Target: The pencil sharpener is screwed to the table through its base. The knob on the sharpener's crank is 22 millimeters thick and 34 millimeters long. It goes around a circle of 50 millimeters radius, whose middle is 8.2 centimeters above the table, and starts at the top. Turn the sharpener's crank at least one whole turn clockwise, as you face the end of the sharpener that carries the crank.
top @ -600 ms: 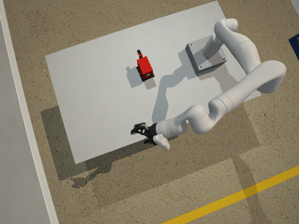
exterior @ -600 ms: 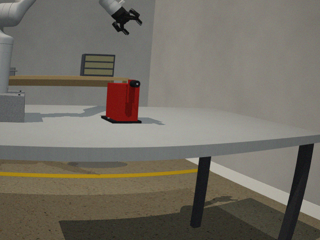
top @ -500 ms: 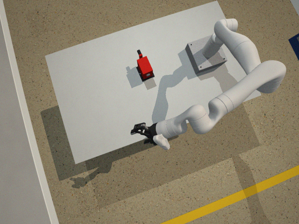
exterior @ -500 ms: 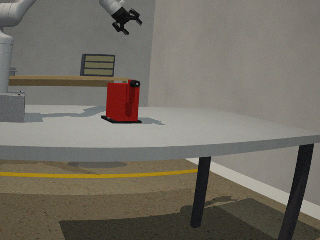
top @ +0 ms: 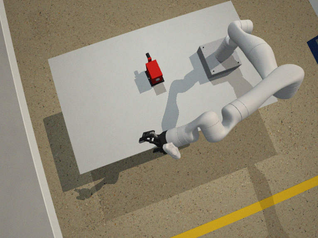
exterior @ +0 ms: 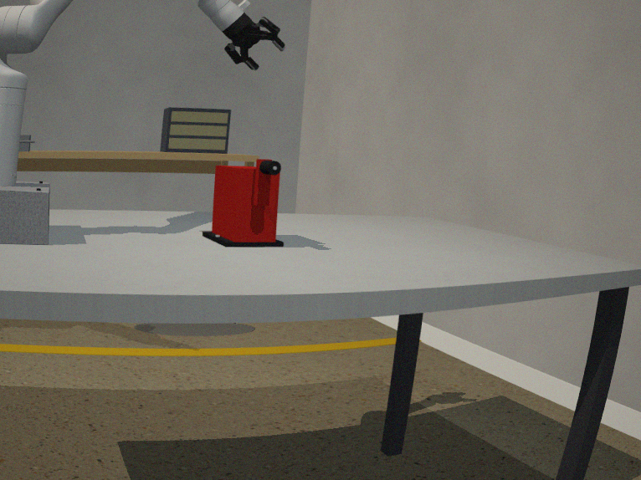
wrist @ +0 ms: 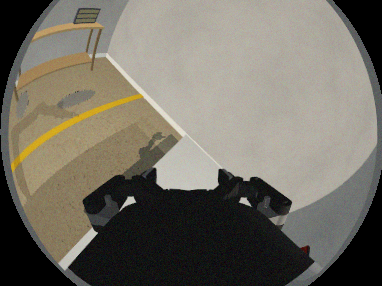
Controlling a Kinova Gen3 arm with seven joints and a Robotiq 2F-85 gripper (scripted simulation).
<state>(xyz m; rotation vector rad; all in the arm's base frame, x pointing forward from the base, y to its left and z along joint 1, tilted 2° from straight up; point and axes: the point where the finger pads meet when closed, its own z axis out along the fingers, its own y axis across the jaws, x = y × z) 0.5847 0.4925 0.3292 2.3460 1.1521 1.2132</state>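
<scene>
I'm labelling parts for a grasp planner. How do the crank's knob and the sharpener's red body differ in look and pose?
The knob is black, small and round; the sharpener's body is red, boxy and far larger. The knob sits at the top of the crank, sticking out from one end; the body stands upright on a dark base plate on the table. Shared: both are untouched, with the open gripper high above and apart from them.

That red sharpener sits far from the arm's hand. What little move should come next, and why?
Probably swing the open, empty gripper down toward the black knob atop the crank. The jaws hang high over the table's near edge, well away from the sharpener.
</scene>
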